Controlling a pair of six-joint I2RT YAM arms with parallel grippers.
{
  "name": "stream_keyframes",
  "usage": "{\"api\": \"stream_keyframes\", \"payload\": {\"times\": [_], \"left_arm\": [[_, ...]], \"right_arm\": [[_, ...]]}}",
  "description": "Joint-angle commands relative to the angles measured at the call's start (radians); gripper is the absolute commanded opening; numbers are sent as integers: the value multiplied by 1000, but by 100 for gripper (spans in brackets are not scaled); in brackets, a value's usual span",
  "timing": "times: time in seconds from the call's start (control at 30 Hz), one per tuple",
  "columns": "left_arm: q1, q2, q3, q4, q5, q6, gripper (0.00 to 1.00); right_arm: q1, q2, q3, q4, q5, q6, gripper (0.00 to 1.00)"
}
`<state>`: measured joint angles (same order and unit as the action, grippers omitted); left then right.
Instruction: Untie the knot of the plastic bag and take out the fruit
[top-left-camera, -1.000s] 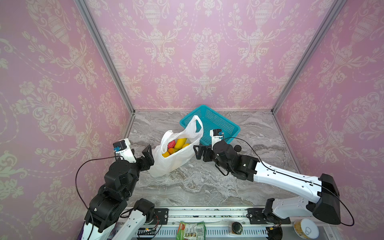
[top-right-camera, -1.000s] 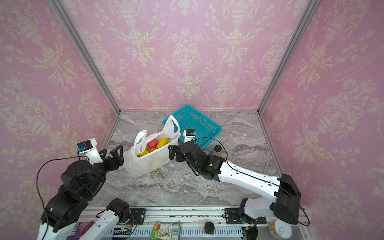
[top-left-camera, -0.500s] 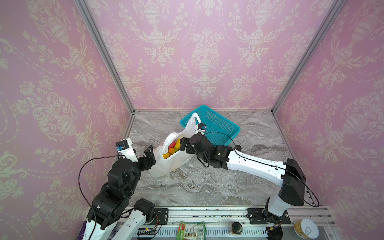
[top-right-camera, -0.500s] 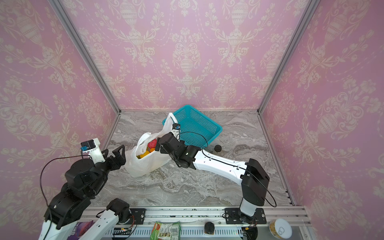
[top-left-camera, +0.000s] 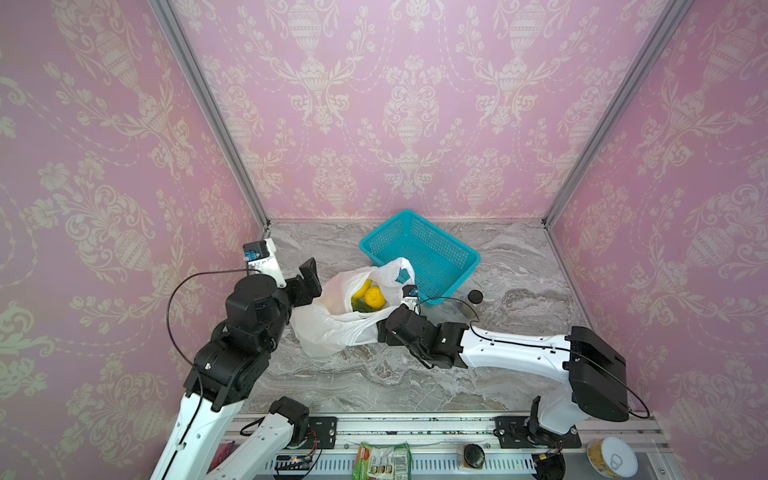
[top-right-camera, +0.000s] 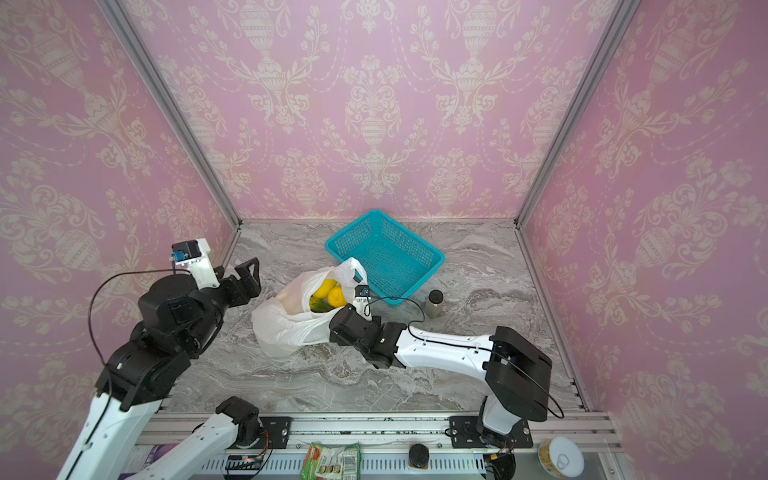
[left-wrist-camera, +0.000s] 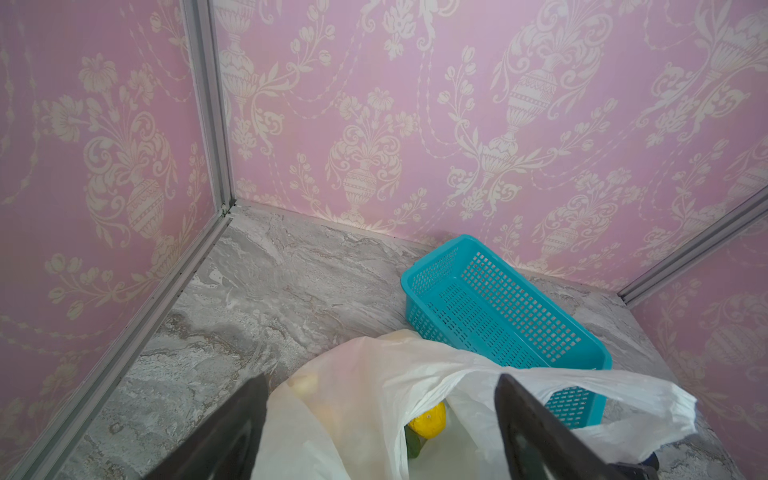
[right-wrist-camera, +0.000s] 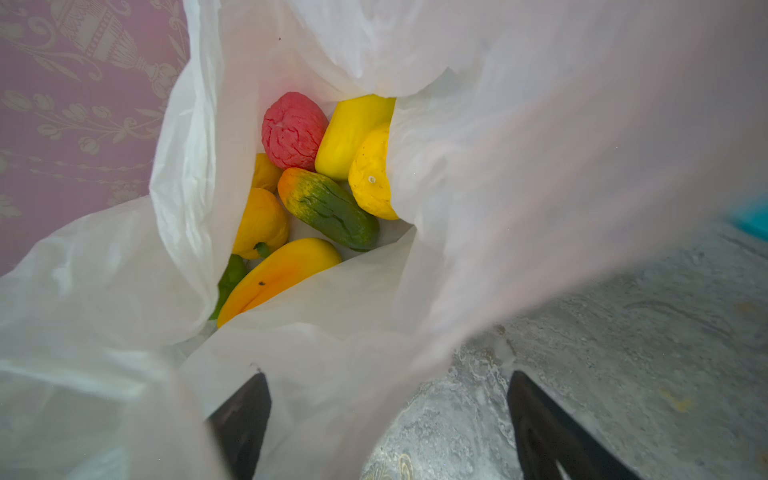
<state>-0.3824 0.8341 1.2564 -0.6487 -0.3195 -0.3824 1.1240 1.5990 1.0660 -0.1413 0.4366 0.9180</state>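
The white plastic bag (top-left-camera: 332, 324) slumps on the marble with its mouth gaping and one loop handle (top-left-camera: 400, 269) standing free. The knot is out of view. Fruit (right-wrist-camera: 328, 208) lies inside: a pink-red ball (right-wrist-camera: 293, 129), yellow pieces, an orange-green mango and an orange. In both top views only yellow and green fruit (top-right-camera: 328, 297) shows. My left gripper (left-wrist-camera: 380, 378) is open, its jaws raised above and beside the bag's left side (top-left-camera: 309, 282). My right gripper (right-wrist-camera: 386, 382) is open at the bag's near-right rim (top-left-camera: 382, 330), one finger (right-wrist-camera: 245, 411) under the film.
An empty teal mesh basket (top-left-camera: 440, 257) (top-right-camera: 432, 259) stands just behind the bag, touching its handle side. A small dark-lidded jar (top-left-camera: 471, 303) stands to the right of the basket's near corner. Pink walls close in on three sides; a packet and a can lie on the front rail.
The right gripper swung left to the bag's mouth, then dropped to its near-right rim. The bag sagged forward and lower. The left gripper crept slightly closer.
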Motion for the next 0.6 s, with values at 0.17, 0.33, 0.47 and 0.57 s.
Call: {"api": "stream_keyframes", "payload": {"times": [0.17,0.33,0.47,0.57], "left_arm": [[-1,402,242,-84,222,109,84],[-1,496,166,-127,251,122,82],[-4,445,-24,-56,274,118,91],[-16,413,-124,-35,277,95,94]], "right_arm": [[24,-47,-27,127,-13,-45,81],[24,-56,-43,146,-19,-62,83],[24,-53,-58,163,-2,-72,85],[23,-43,-69,198,-16,-72,85]]}}
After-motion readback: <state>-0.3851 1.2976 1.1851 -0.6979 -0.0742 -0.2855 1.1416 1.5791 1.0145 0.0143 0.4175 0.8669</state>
